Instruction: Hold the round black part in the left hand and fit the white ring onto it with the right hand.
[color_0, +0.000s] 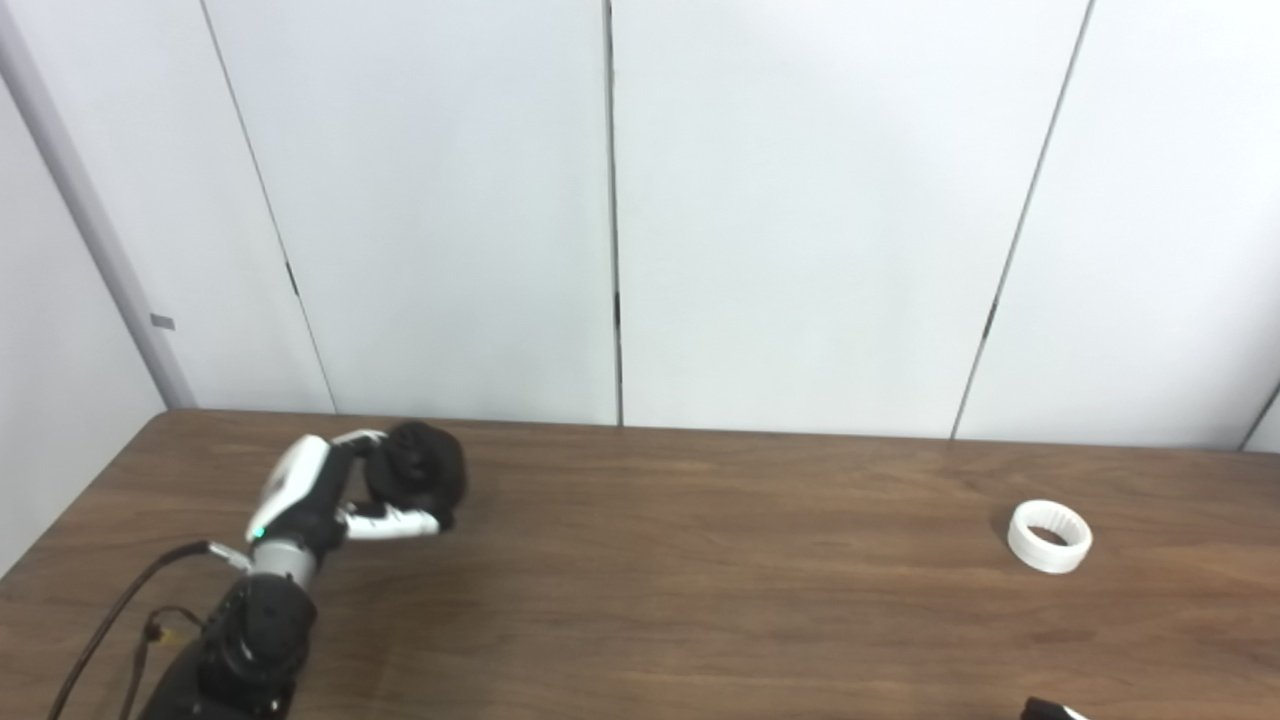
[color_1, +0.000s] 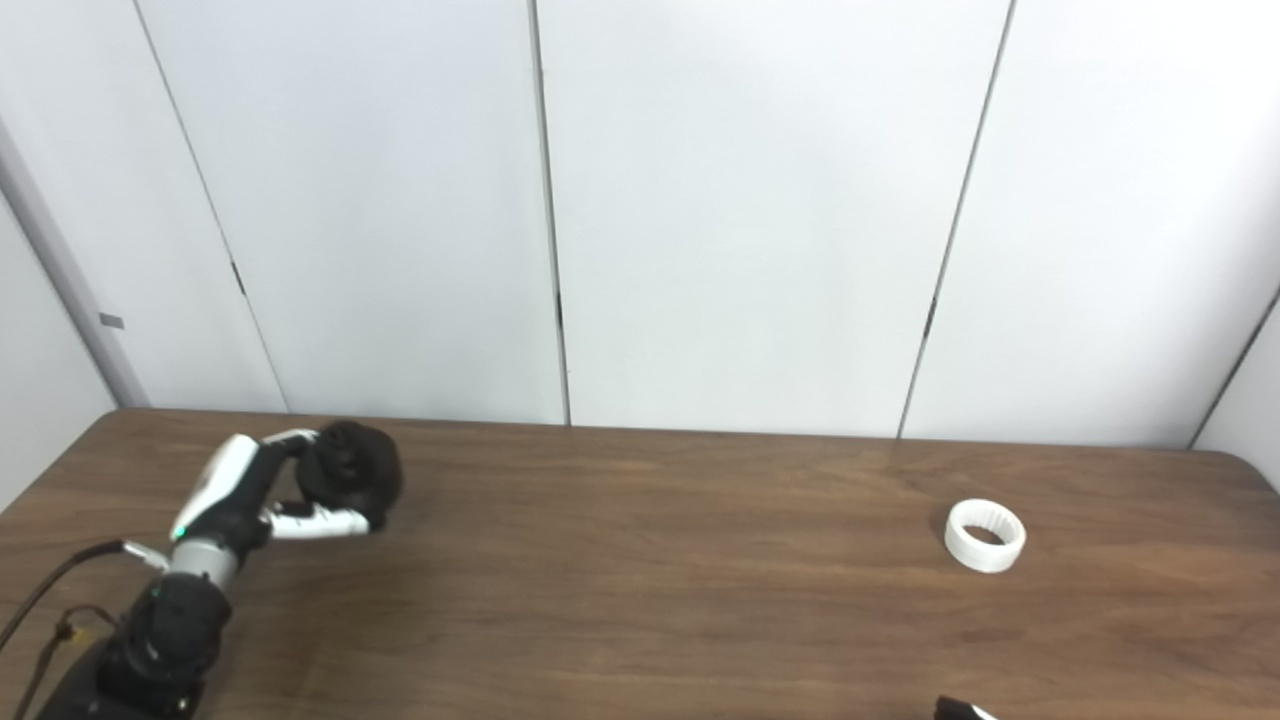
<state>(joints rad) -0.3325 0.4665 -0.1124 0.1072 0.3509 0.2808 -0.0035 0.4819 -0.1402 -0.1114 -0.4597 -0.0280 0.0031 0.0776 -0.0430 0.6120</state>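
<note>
The round black part is at the table's far left, and my left hand is shut on it, white fingers curled over its top and the thumb beneath. I cannot tell whether it rests on the wood or sits just above it. Far to the right, the white ring lies flat on the table with nothing touching it. Only a small black-and-white tip of my right hand shows at the bottom edge, well in front of the ring, so its fingers are hidden.
The dark wooden table runs across the whole view, its back edge against white wall panels. Black cables trail along my left forearm near the table's left edge.
</note>
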